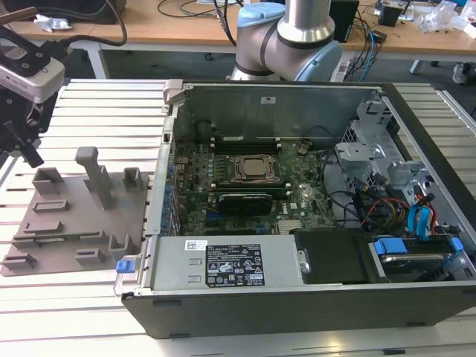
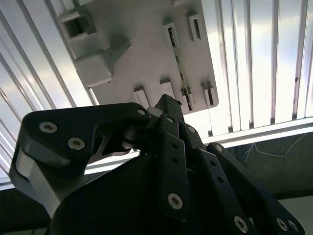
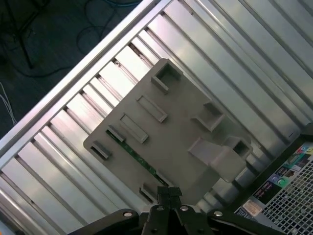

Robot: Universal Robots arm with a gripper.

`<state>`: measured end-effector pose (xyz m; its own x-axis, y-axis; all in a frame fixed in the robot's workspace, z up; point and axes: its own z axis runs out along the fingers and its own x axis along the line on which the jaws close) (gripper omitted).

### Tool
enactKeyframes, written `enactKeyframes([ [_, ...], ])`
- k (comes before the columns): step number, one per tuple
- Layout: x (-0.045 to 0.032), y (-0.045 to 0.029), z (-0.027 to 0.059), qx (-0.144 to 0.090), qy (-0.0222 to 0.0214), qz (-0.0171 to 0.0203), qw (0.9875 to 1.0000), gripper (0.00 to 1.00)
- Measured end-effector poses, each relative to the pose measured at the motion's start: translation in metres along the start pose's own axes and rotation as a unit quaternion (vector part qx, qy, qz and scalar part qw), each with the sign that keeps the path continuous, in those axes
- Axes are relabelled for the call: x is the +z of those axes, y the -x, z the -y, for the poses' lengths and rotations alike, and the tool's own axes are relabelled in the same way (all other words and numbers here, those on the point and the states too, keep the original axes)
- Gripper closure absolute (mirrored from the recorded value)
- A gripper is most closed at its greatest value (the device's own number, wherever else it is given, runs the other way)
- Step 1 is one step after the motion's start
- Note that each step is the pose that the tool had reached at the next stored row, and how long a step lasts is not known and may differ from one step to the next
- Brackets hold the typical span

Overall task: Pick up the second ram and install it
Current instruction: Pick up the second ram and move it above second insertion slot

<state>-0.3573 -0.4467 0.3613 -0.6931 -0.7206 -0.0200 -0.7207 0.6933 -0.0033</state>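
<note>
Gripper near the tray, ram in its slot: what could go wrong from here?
1. The second ram stands edge-up in a narrow slot of the grey tray; an offset gripper may strike the tray instead.
2. The case wall rises between tray and motherboard; a low carry could clip it.

Table: pale slatted aluminium table (image 1: 97, 104), ribs running lengthwise.
Desk: wooden desk (image 1: 186, 30) behind the table, strewn with small clutter; blue cables (image 1: 367, 56) hang off its edge.
Floor: dark floor (image 3: 39, 44) beyond the table's edge.
Light: bright glare along the table's ribs.
</note>
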Motion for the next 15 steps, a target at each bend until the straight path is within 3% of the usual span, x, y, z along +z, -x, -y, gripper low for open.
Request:
enactKeyframes([
  [4,0.0,0.0,0.0,-0.031,0.0006,0.0001,0.9995,0.9],
  [9,0.0,0.0,0.0,-0.086,0.0017,0.0003,0.9963,0.9],
  [12,0.0,0.0,0.0,-0.121,0.0024,0.0004,0.9927,0.9],
  [13,0.0,0.0,0.0,-0.134,0.0027,0.0004,0.991,0.9],
  [15,0.0,0.0,0.0,-0.148,0.003,0.0004,0.989,0.9],
])
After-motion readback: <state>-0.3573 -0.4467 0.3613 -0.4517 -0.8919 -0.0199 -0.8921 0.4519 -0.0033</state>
